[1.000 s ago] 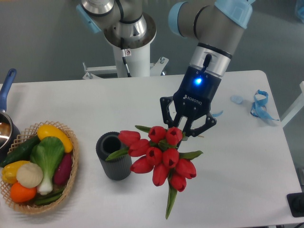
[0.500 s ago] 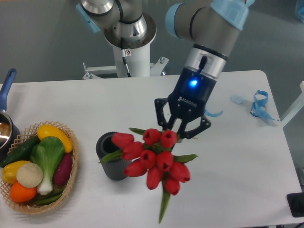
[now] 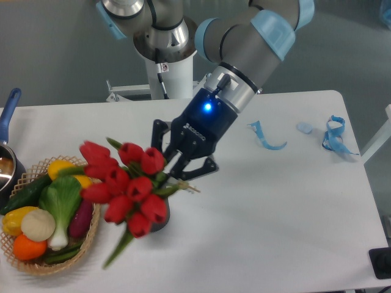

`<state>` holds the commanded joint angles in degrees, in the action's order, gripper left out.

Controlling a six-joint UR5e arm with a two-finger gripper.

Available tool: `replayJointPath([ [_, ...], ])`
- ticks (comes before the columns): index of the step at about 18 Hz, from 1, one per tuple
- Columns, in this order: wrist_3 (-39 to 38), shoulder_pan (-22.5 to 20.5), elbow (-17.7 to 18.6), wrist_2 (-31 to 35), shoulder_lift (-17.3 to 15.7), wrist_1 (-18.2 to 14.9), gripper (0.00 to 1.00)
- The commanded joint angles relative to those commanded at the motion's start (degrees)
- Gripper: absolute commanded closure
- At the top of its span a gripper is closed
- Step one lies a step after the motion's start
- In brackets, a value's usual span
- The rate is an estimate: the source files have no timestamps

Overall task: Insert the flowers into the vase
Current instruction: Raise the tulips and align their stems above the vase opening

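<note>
One arm, one gripper (image 3: 174, 166), fingers clenched on the stems of the flowers (image 3: 122, 183). Bunch is held in the air, tilted, heads pointing left and toward the near side, slightly blurred. About ten red tulip buds counted, plus green leaves; one long leaf hangs down toward the near edge. Buds overlap the right side of the basket (image 3: 36, 264) in this view.

One vase (image 3: 162, 221), dark grey, almost fully hidden behind the bunch; only a sliver of its side shows under the lowest buds, near the middle of the table (image 3: 275, 213). Cannot tell whether the stems are over its mouth.

One wicker basket at near left holding vegetables: one yellow pepper (image 3: 15, 218), one orange (image 3: 29, 247), one white onion (image 3: 38, 224), one green leafy cabbage (image 3: 58, 204), one purple piece, two cucumbers, one more yellow piece partly behind the buds.

One pot with blue handle (image 3: 7, 113) at the left edge, cut off.

Two blue ribbon scraps on the far right side: one curl (image 3: 267, 138) near the arm, one loop (image 3: 335, 135) by the right edge. One small pale blob (image 3: 304, 127) between them.
</note>
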<state>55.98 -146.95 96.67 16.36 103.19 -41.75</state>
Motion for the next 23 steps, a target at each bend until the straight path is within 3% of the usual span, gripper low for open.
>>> replayJointPath([
  [7, 3.16, -1.05, 8.71, -8.71, -5.46, -0.09, 0.93],
  [23, 9.49, -1.14, 9.77, -10.56, -0.8, -0.09, 0.94],
])
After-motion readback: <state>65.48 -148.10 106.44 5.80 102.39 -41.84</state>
